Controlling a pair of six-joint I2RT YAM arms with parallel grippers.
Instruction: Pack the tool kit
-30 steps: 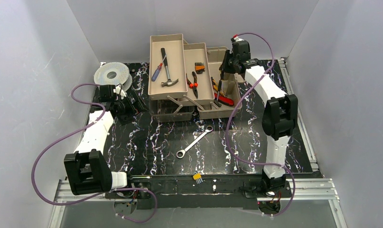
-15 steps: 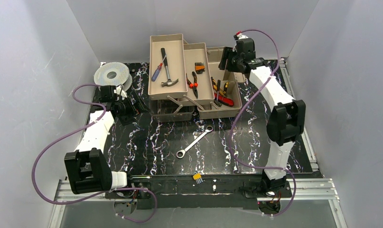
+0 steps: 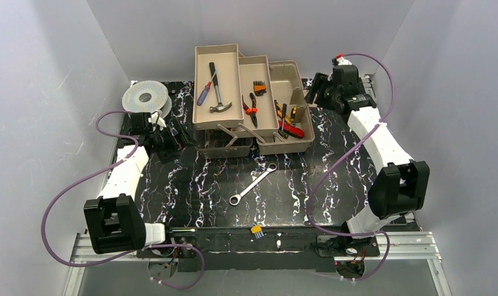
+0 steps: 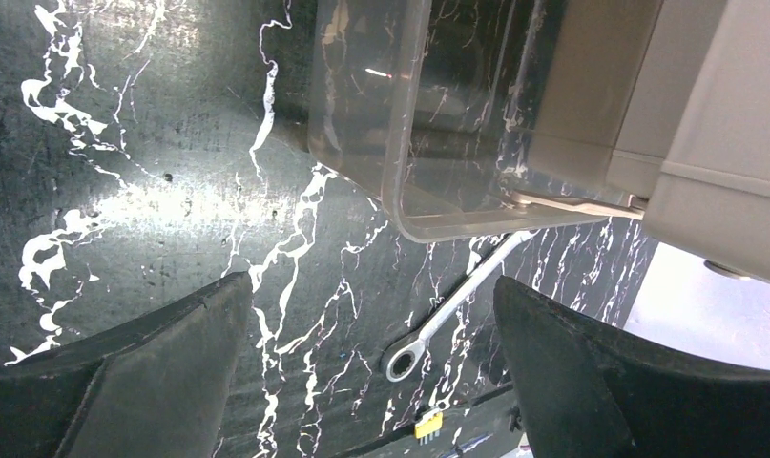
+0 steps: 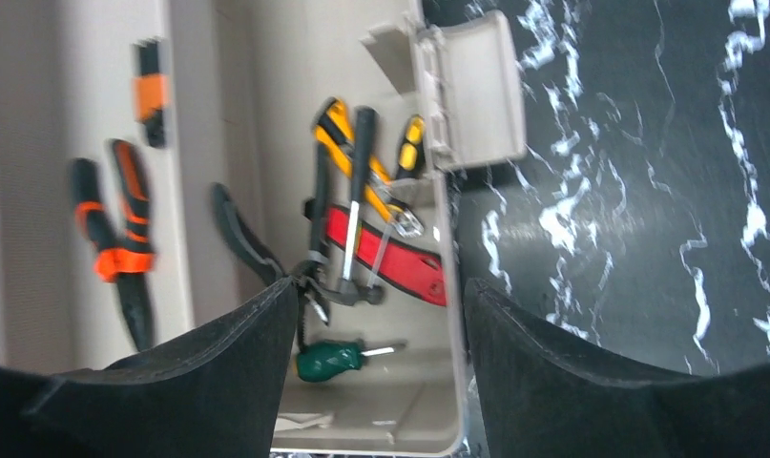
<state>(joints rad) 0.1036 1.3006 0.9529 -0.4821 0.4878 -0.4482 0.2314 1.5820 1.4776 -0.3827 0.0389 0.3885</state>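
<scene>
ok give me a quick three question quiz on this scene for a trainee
1. True or false: the wrench lies inside the toolbox.
2. Where is the blue and red screwdriver? A) outside the toolbox B) in the left tray, beside the hammer C) between the right gripper's fingers
3. Fill in: the right gripper's jaws stand ___.
Key: 1 false; 2 B; 3 open, holding nothing.

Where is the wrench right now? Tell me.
In the top view, the wrench lies on the black table near its centre, just in front of the open toolbox.
</scene>
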